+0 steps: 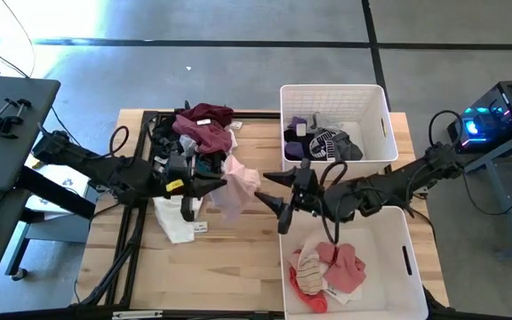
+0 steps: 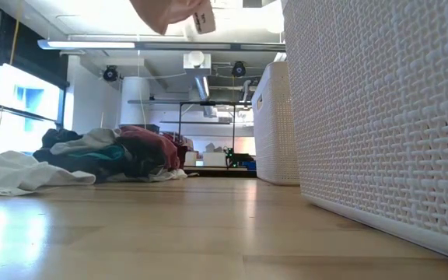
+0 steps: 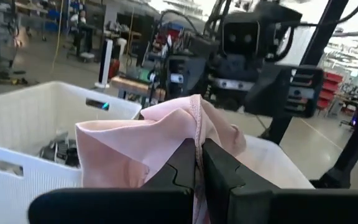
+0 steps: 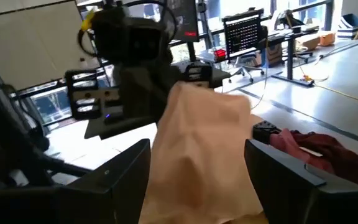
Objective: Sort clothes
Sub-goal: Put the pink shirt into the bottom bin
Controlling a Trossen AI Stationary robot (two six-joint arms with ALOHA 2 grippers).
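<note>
A pale pink garment (image 1: 240, 185) hangs in the air over the table's middle, between my two grippers; in the low view its lower end with a white tag (image 2: 203, 21) shows high above the wood. My left gripper (image 1: 213, 185) comes from the left and is shut on it. My right gripper (image 1: 272, 197) comes from the right and is open, its fingertips just short of the pink garment (image 4: 197, 155). More clothes lie in a pile (image 1: 198, 133) at the far left, and a white garment (image 1: 178, 220) lies flat nearer the front. My left gripper pinches a stitched edge of the pink garment (image 3: 197, 134) between its two shut fingers (image 3: 219, 171). The fingers point level toward the table's right. The cloth bunches up above and around the fingertips, and the garment hangs clear of the table.
Two white bins stand on the right. The far one (image 1: 376, 102) holds dark and purple clothes, and the near one (image 1: 389, 236) holds pink, red and cream clothes. A black frame (image 1: 140, 169) runs along the table's left part. Bare wood (image 1: 238, 267) lies at the front middle.
</note>
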